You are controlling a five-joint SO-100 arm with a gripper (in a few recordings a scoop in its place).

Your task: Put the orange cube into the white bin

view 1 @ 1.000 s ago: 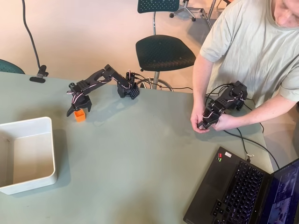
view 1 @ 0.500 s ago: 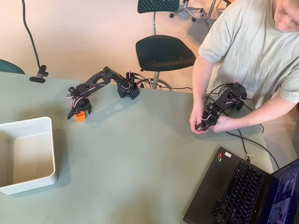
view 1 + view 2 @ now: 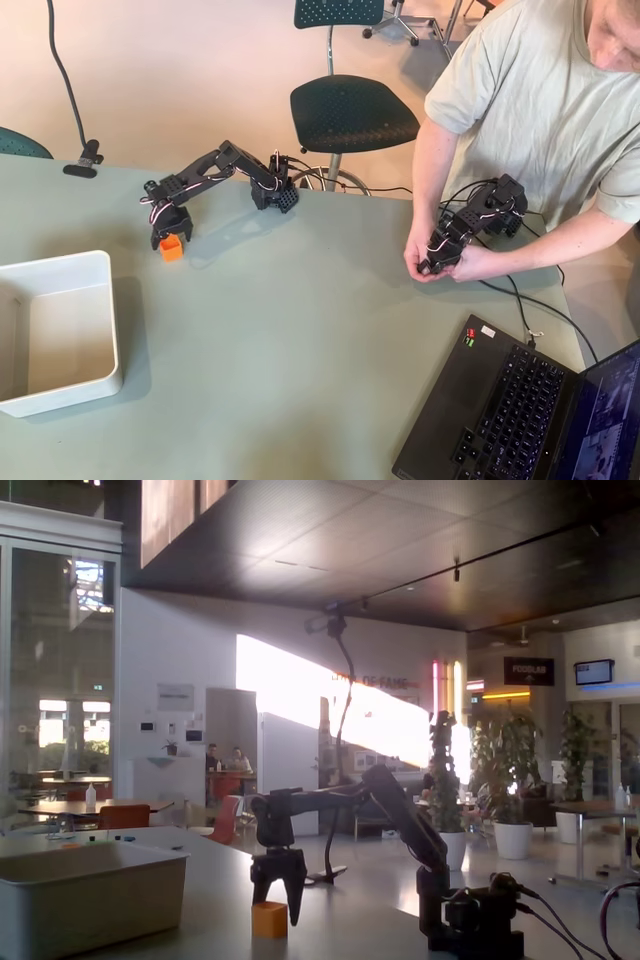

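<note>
The orange cube (image 3: 172, 249) rests on the grey-green table, to the upper right of the white bin (image 3: 112, 330) in the overhead view. My black gripper (image 3: 167, 238) points down right over the cube. In the fixed view the gripper (image 3: 277, 910) stands open, one finger on each side of the cube (image 3: 269, 922), which sits on the tabletop. The white bin (image 3: 90, 895) is at the left of that view, a short gap from the cube, and nothing shows inside it.
The arm's base (image 3: 274, 193) is clamped at the table's far edge. A person (image 3: 540, 110) stands at the right. A laptop (image 3: 520, 410) lies at the front right corner. A chair (image 3: 352, 112) stands behind the table.
The wrist has swung a little so the gripper now stands more upright over the cube. The cube has stayed in its place on the table.
</note>
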